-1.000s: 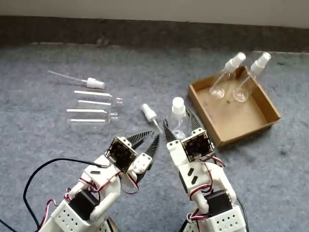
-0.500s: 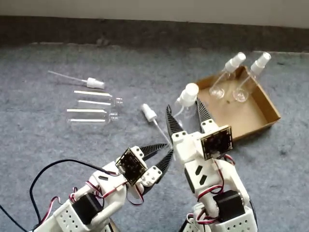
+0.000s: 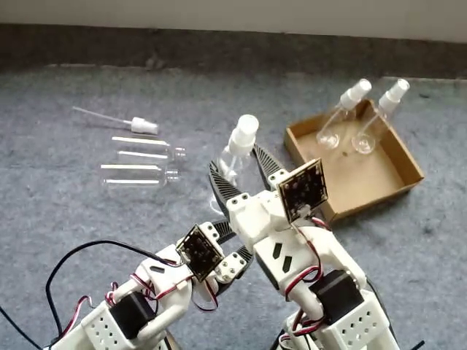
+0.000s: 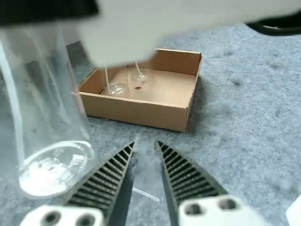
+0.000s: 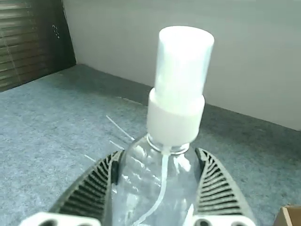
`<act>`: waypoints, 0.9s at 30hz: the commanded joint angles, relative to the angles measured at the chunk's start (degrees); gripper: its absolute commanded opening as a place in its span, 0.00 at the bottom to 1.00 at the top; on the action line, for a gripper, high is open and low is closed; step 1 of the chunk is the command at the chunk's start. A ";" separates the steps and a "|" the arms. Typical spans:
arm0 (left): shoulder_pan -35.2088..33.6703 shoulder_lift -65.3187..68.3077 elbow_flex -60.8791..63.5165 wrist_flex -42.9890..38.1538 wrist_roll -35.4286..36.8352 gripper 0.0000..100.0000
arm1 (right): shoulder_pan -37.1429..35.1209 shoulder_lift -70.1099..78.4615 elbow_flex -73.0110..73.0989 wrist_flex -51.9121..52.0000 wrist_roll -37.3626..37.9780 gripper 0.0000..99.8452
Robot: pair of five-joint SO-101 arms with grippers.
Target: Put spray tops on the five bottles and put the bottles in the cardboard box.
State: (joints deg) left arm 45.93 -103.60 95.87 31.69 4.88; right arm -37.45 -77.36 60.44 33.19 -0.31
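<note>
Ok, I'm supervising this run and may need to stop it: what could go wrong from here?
The right gripper holds the capped bottle in the air, short of the cardboard box; a slip would likely drop it outside. The left gripper sits close by that bottle, so the arms might collide. Setting it down could knock the two bottles leaning in the box.
</note>
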 commanded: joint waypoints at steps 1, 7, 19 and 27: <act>-5.49 -0.66 1.10 -2.64 0.00 0.00 | -0.84 -1.89 -3.65 5.23 -0.53 0.08; -9.98 -0.66 1.10 -6.95 0.00 0.00 | -0.84 -7.60 -3.03 7.08 -0.53 0.08; -10.68 -0.66 1.19 -6.77 0.00 0.00 | 6.46 -12.62 -1.63 12.35 6.07 0.08; -11.21 -0.66 1.19 -6.77 0.00 0.00 | 25.10 -11.91 -1.71 15.60 9.58 0.08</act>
State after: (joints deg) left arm 34.42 -103.52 95.87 26.15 4.88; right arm -18.55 -89.32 60.44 48.66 6.11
